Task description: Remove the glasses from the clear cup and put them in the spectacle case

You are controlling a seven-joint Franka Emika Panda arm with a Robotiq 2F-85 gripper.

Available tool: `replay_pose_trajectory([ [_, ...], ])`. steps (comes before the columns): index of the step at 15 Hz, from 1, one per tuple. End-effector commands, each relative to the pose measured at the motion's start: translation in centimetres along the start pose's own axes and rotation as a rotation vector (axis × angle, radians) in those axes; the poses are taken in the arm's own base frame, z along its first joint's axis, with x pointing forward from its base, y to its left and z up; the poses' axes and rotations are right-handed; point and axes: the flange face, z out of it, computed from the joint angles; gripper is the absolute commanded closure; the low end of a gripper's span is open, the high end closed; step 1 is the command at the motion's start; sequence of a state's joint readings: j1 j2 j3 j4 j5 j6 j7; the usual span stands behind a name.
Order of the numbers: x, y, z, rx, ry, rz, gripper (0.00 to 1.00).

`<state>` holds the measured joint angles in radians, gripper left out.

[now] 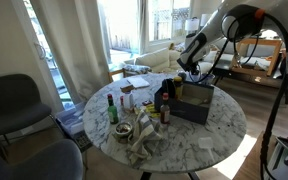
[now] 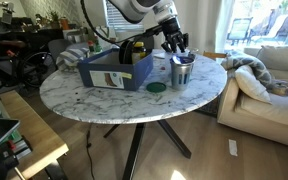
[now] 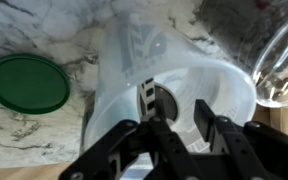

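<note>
End effector over marble table

Exteriors sharing table, wrist close above

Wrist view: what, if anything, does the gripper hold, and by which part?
Cannot be told: the gripper hangs over the glasses in the clear cup, but whether the jaws touch them is hidden.
</note>
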<state>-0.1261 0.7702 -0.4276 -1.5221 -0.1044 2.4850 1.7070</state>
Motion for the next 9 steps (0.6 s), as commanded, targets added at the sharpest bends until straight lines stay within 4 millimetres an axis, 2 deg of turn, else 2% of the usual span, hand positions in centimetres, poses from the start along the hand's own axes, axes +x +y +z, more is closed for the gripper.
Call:
replay_pose_trajectory([
  [1,-0.6,-0.2,0.3,0.027,0.012,-0.015,0.93],
  [2,-0.6,-0.5,-0.3,0.035,0.007,-0.019,1.0],
  [4,-0.5,-1.1,-1.6,0.045,0.001,-0.032,1.0],
  [9,0.0,-3.7,-6.9,0.139,-0.031,-0.061,1.0],
])
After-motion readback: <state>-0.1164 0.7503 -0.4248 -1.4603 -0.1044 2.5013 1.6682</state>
